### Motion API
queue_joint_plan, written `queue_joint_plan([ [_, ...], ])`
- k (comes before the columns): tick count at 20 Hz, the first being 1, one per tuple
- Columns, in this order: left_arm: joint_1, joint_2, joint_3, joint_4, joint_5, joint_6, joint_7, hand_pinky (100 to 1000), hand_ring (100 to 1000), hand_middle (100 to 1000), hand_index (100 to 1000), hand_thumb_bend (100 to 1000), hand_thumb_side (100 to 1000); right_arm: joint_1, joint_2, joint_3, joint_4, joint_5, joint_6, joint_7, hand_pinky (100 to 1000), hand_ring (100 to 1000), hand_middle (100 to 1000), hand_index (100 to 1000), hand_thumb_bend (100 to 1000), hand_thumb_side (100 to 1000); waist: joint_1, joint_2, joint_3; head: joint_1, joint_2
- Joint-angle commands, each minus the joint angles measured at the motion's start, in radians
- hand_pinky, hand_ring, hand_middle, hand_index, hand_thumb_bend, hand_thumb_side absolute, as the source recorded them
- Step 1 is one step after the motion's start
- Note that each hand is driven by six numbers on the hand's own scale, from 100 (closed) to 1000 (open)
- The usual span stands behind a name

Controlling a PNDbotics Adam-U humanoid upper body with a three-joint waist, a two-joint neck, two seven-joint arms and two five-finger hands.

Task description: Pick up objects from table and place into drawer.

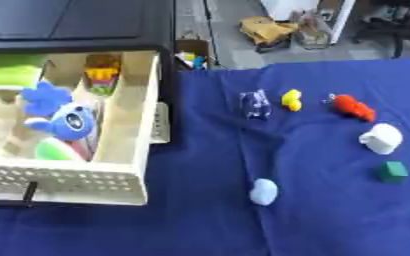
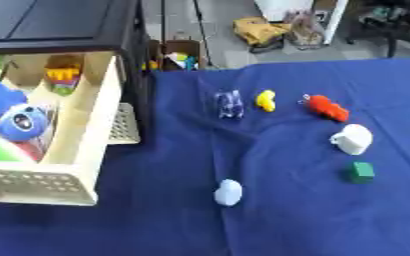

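Several small objects lie on the blue cloth: a dark blue-and-white toy [image 1: 256, 104], a yellow toy [image 1: 292, 99], a red-orange toy [image 1: 353, 107], a white cup-like object [image 1: 381, 138], a green cube [image 1: 391, 172] and a pale blue lump [image 1: 263, 192]. At the left, the cream drawer [image 1: 121, 145] stands pulled out of a black cabinet [image 1: 77, 25]. Inside it lie a blue plush toy [image 1: 61, 112], a green-and-pink object [image 1: 55, 150] and a stack of coloured blocks [image 1: 103, 73]. A bit of the right hand shows at the right edge of the right eye's view.
The blue cloth [image 1: 331, 220] covers the table to the right of the drawer. Beyond the table's far edge lie a yellow object [image 1: 265, 30] on the floor and a cardboard box [image 1: 194, 55] with small coloured things.
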Motion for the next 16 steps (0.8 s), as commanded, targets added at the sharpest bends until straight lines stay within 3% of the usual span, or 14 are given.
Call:
queue_joint_plan([
  [1, -0.014, 0.023, 0.001, -0.01, 0.0, 0.0, -0.004, 388, 491, 555, 697, 191, 999, -0.013, -0.087, 0.012, -0.015, -0.024, 0.063, -0.007, 738, 748, 660, 809, 100, 1000, -0.004, -0.023, 0.003, -0.038, 0.007],
  [4, -0.015, 0.024, -0.001, -0.01, 0.003, 0.0, -0.008, 388, 491, 555, 697, 192, 998, -0.02, -0.158, 0.036, -0.015, -0.042, 0.173, 0.032, 744, 754, 658, 821, 100, 1000, -0.007, -0.025, 0.008, -0.069, 0.012],
  [11, -0.016, 0.026, -0.006, -0.01, 0.01, 0.002, -0.018, 387, 491, 556, 698, 192, 997, -0.064, -0.316, 0.094, -0.015, -0.096, 0.403, 0.264, 762, 762, 658, 841, 106, 1000, -0.009, -0.032, 0.017, -0.086, 0.02],
  [16, -0.017, 0.027, -0.009, -0.01, 0.015, 0.004, -0.026, 387, 491, 557, 699, 191, 996, -0.1, -0.404, 0.127, -0.015, -0.117, 0.516, 0.44, 783, 778, 675, 857, 257, 1000, -0.009, -0.037, 0.022, -0.081, 0.025],
])
